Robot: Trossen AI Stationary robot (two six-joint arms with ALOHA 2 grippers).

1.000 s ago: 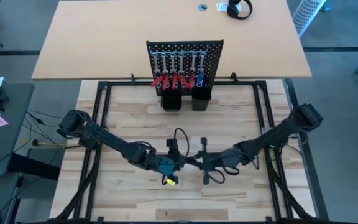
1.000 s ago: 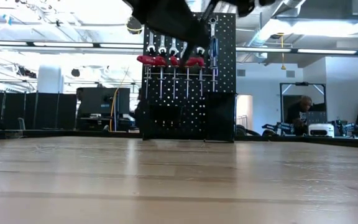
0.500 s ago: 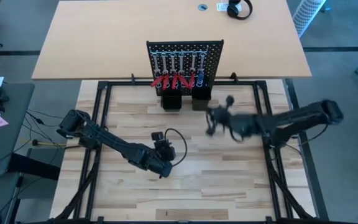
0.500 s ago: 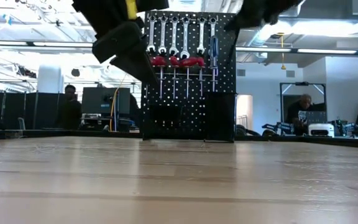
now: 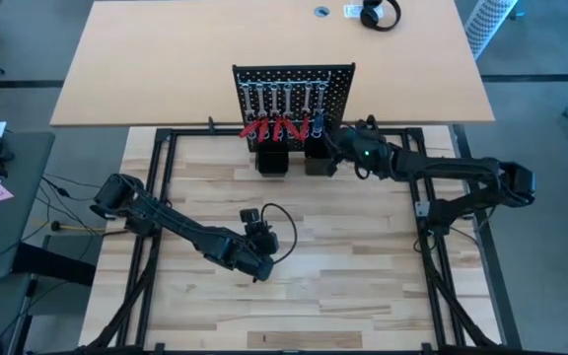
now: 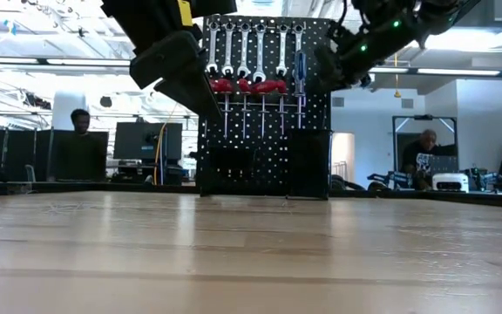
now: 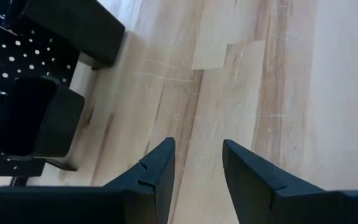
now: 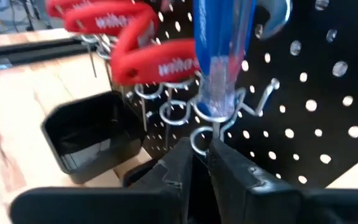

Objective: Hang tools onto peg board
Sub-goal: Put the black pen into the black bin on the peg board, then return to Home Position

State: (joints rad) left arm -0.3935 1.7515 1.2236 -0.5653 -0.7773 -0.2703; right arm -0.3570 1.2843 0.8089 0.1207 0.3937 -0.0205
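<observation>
The black peg board (image 5: 294,94) stands upright at the table's far middle. Silver wrenches (image 6: 244,48), red-handled tools (image 8: 142,43) and a blue-handled screwdriver (image 8: 219,50) hang from its ring hooks, and two black box holders (image 5: 271,161) stand at its foot. My right gripper (image 8: 202,158) is at the board's right part, just below and in front of the blue screwdriver, fingers shut. My left gripper (image 7: 197,162) hovers open above the table's middle (image 5: 252,217), with nothing between its fingers. My right gripper has its shut fingertips (image 8: 188,155) right under the silver ring hook (image 8: 201,138) and the screwdriver's lower end. The fingertips hide that spot, so I cannot tell whether they touch the shaft or the hook.
A black metal frame (image 5: 166,138) runs round the wooden table top. Behind it stands a tan table with headphones (image 5: 378,15). People sit in the room beyond, seen in the low view. Bare wood lies between my left gripper and the board.
My right gripper has left the table's middle, where it stood against my left gripper, and swung toward the far edge to the peg board's right part. My left gripper drew back a little, turned toward the board and has kept still since.
</observation>
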